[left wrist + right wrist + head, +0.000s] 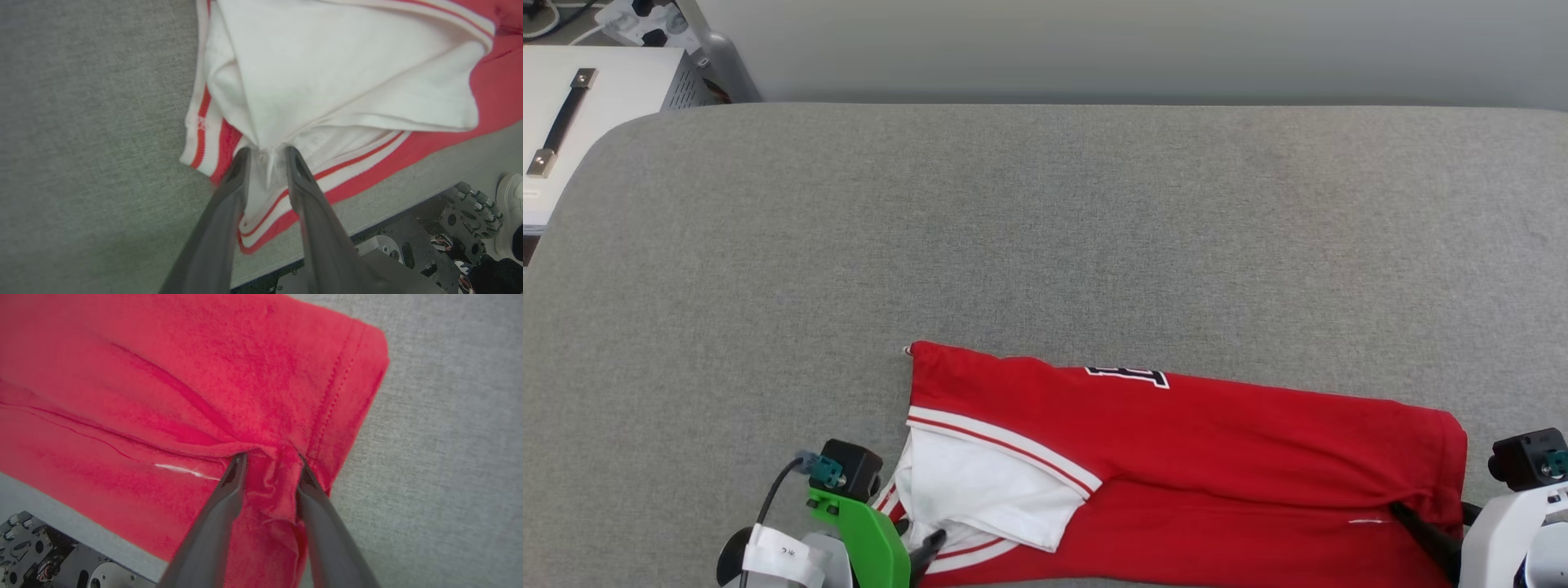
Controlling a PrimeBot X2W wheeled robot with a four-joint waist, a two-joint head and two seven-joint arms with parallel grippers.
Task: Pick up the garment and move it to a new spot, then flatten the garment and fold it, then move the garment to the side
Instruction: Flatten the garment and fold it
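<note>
— Where's the red soft-fabric T-shirt with white sleeves [1217,441]?
— Folded into a long band on the grey fabric-covered desk [1045,229], along its near edge.
— And the pincers?
— The left pincer [265,153] is spread, with white sleeve cloth between its fingers. The right pincer [271,459] is spread around bunched red hem.

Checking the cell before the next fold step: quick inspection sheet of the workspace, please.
surface: grey fabric-covered table, flat.
job's things: garment lies as a long red band along the near edge, white sleeve on top at its left end.
clutter: nothing seen.
grippers: left gripper fingers parted, white sleeve cloth between the tips; right gripper fingers parted, a red pucker of cloth between them.
cables: black cable looping at the left wrist; power strip with leads, far left.
surroundings: white cabinet with a dark handle, grey wall, robot base below the table edge.
</note>
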